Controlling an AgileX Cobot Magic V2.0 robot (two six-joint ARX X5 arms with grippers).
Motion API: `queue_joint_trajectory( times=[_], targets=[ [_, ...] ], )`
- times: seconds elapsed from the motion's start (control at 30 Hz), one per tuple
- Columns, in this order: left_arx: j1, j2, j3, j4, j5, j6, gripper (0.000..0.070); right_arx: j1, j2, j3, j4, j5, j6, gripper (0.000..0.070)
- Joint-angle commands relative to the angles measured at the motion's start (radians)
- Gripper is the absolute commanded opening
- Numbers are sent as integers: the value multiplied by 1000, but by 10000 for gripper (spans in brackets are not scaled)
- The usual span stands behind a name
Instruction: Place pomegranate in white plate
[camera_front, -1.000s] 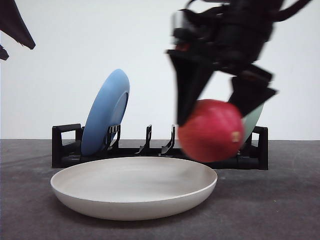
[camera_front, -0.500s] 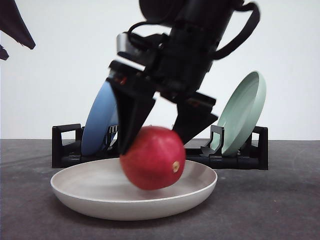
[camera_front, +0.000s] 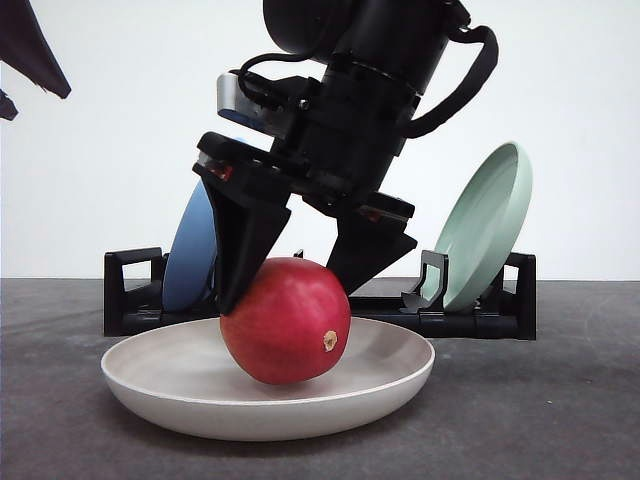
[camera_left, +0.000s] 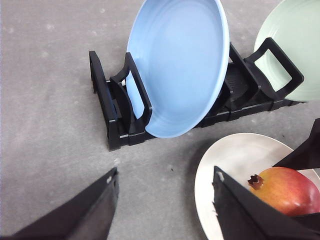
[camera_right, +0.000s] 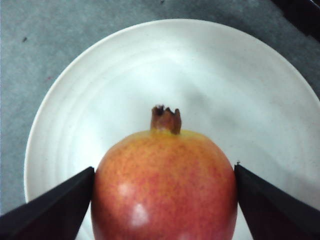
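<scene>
1. Two fingers of the right gripper (camera_front: 285, 300) clasped the pomegranate (camera_front: 286, 321) on either flank, and the fruit sat low inside the white plate (camera_front: 395, 375), its underside at or just above the plate's floor in the front view; whether it truly touched could not be told.
2. From the right wrist view the pomegranate (camera_right: 165, 185) lay over the middle of the white plate (camera_right: 250, 80), its tan crown pointing away from the fingers, with bare plate showing above it and at its sides.
3. The step in hand looked like the release, and the task seemed nearly done. It would go best if the fruit were settled fully onto the plate floor before the fingers parted, so that it dropped no way at all.
4. Being round and glossy, the pomegranate would likely roll once freed; a slow, even spreading of both fingers should keep either one from nudging it toward the rim.
5. The lift afterwards should be straight up, since the black rack (camera_front: 130, 290) holding the blue plate (camera_front: 190, 265) and the pale green plate (camera_front: 485, 225) stood just behind the white plate.
6. The left gripper (camera_left: 165, 210) hung apart from the work with its fingers spread and nothing between them, near the white plate's edge in the left wrist view.
</scene>
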Motion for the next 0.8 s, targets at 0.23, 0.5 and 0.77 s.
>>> queue_joint_trajectory(
  times=[0.23,0.5,0.77],
  targets=[
    [-1,6,4,7,2,6,348,15,19,24,7,0,-8,589],
    [-1,6,4,7,2,3,348,8,-71,15,65,23,-34,590],
    [-1,6,4,6,2,3,348,-1,-243,-168,338,29,-39,590]
  ],
)
